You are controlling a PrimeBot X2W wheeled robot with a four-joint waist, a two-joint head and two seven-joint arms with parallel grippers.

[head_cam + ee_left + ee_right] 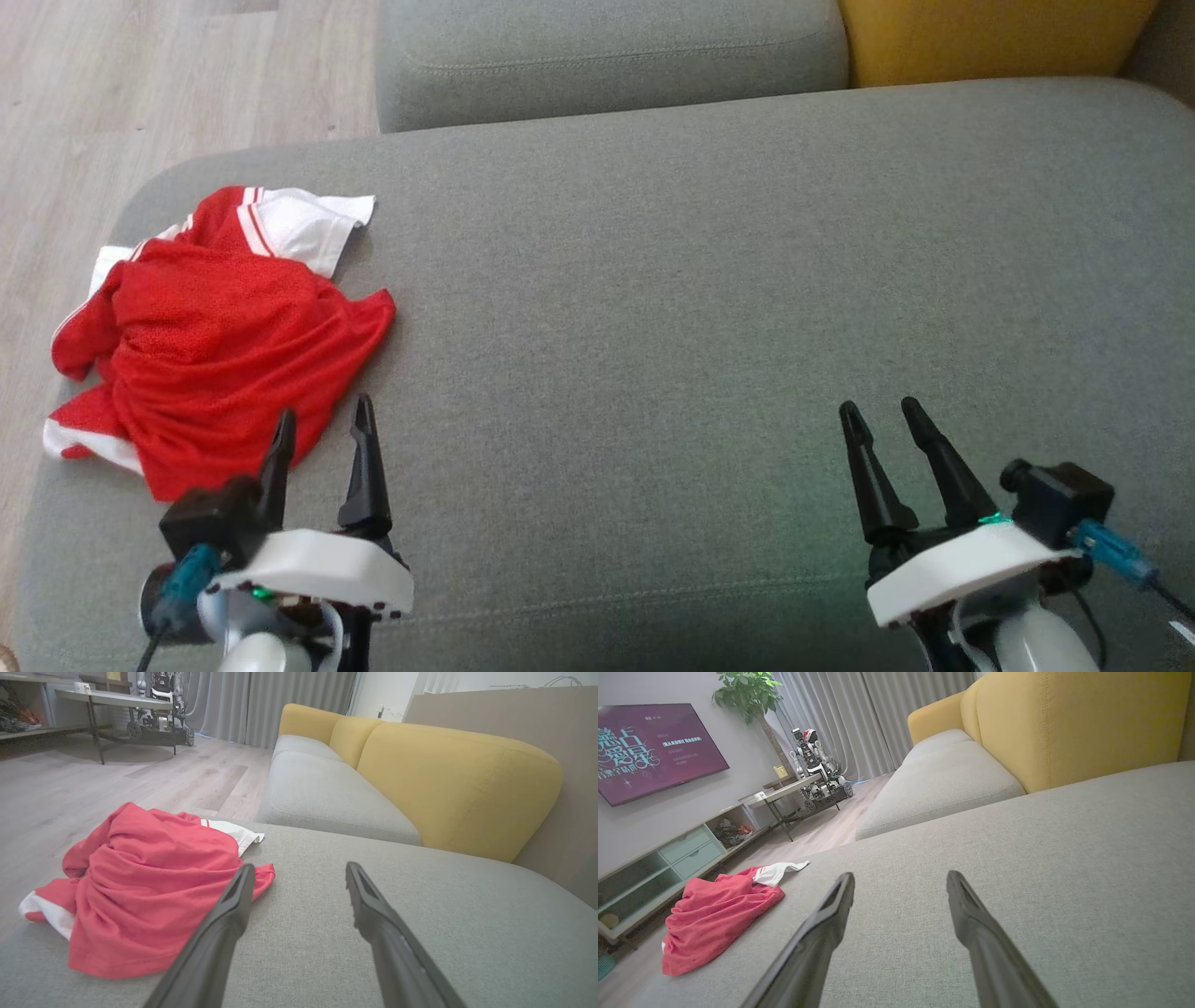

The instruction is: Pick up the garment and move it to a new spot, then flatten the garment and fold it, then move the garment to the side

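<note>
Both pairs of jaws stand apart, holding nothing. The left gripper (324, 415) is just beside the near edge of the crumpled red-and-white garment (215, 345); the right gripper (878, 411) is well apart from it. The garment lies bunched at the left end of the grey sofa seat (653, 280), close to its edge

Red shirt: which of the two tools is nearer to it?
The left tool, its tips at the edge of the red shirt; the right tool is far across the grey sofa seat.
</note>
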